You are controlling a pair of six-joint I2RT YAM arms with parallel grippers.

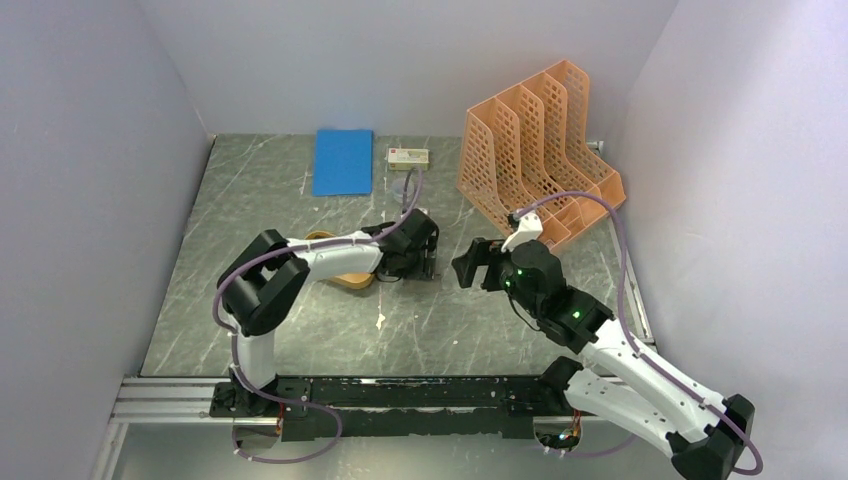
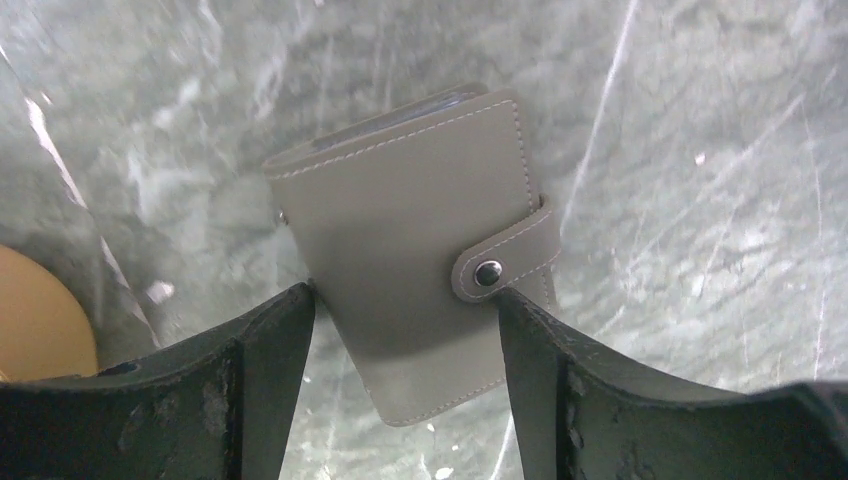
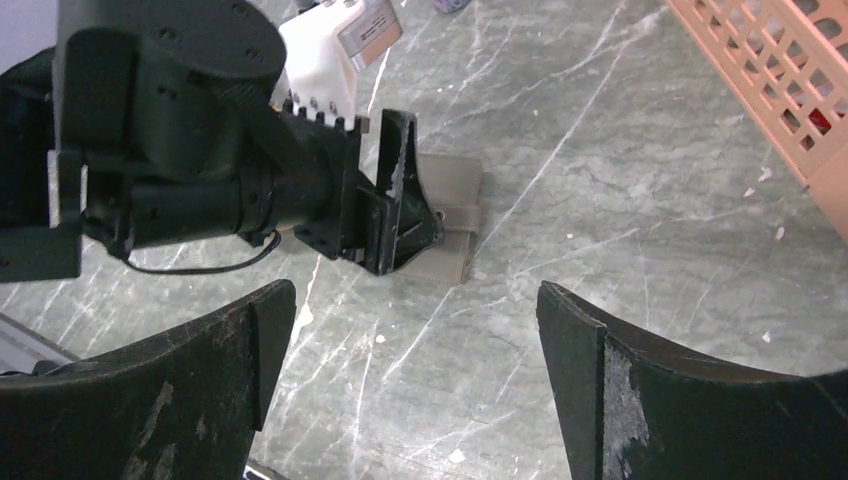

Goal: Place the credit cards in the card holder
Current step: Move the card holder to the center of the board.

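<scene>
Left gripper [image 2: 405,300] is part-open just over the holder [image 2: 400,215], as it lies flat on the table [image 2: 700,130] beside the tray [image 2: 30,320]. We judge that it is to steady the holder so the strap [image 2: 488,272], snapped shut, can be undone. Right gripper [image 3: 412,295] hangs spread wide and empty, facing it, likely for that job. We see no cards anywhere.
</scene>
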